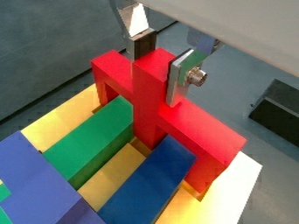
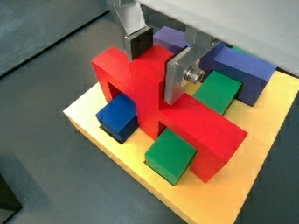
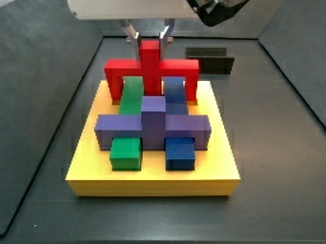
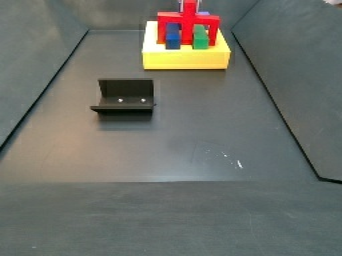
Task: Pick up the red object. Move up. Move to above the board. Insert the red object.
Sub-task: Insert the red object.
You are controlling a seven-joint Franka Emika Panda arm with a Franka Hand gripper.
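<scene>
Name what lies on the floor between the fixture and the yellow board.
Nothing: in a side view the dark floor between the fixture and the board is bare. The hand grips the red object on the board.

Red object (image 3: pixel 152 69): bright red bar, two legs, central stem; upright at board's far edge, legs down, stem gripped by end effector (image 1: pixel 163 54). Board (image 3: pixel 152 177): flat yellow oblong slab on worktop.
</scene>
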